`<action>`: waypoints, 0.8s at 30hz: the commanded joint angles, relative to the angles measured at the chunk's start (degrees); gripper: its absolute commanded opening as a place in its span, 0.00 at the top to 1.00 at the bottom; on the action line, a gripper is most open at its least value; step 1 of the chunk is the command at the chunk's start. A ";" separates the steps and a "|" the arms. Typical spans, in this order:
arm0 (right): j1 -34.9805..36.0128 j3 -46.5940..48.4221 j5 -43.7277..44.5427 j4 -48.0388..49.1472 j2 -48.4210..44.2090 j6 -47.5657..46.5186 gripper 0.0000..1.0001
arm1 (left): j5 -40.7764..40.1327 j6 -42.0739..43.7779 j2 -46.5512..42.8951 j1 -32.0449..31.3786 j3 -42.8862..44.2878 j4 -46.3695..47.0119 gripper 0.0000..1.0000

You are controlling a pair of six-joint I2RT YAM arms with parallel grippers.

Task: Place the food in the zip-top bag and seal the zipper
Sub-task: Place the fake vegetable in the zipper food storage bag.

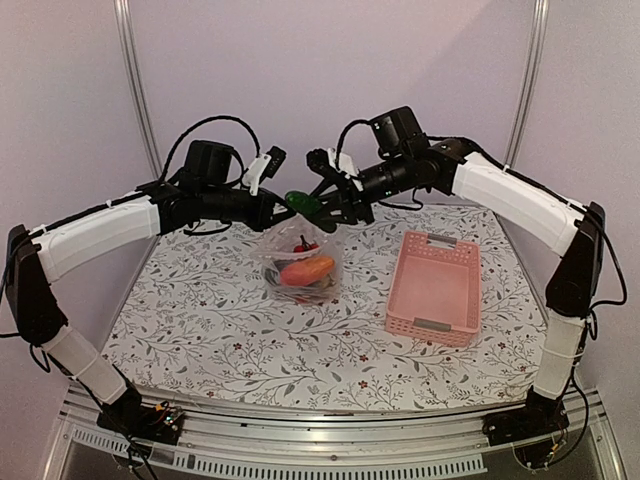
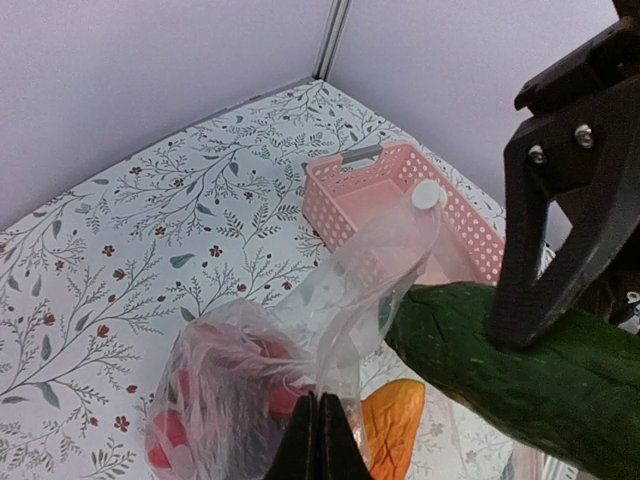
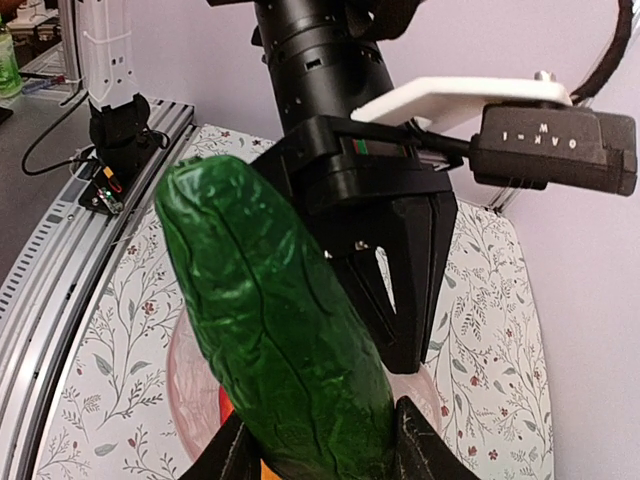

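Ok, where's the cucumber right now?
The cucumber is mid-table in the top view, held in the right pincer just above the mouth of the zip-top bag, with the pink basket to its right.

**Bench surface and load**
The bench carries a pale cover printed with grey leaves and small red flowers. A clear zip-top bag containing food sits near its centre; a pink slotted basket lies apart, to the right.

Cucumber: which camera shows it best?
Right wrist: the cucumber fills the frame, ridged skin sharp, clamped in the right gripper. Left wrist shows only one end, beside the zip-top bag. Top external shows a small green sliver between the arms.
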 commanded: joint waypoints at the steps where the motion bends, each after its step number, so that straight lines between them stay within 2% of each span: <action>1: 0.72 -0.70 6.28 -2.62 1.77 -1.99 0.71 | 0.54 -0.08 -1.19 -0.72 1.36 -0.88 1.00; 8: 2.39 0.06 11.50 -6.18 3.37 -3.48 0.69 | 0.65 -0.22 -1.19 -0.75 1.36 -0.93 1.00; 15: 5.84 2.01 26.52 -10.72 6.14 -6.68 0.67 | 0.66 -0.17 -1.45 -0.70 1.36 -0.89 1.00; 17: 6.82 2.11 31.07 -11.17 6.94 -6.66 0.61 | 0.74 -0.26 -1.54 -0.70 1.44 -0.88 1.00; 20: 8.51 2.20 35.67 -11.46 7.30 -5.77 0.44 | 0.77 -0.20 -1.54 -0.79 1.44 -0.88 1.00; 24: 9.89 2.20 33.89 -12.18 5.24 -4.44 0.38 | 0.74 -0.24 -1.67 -0.81 1.37 -0.88 1.00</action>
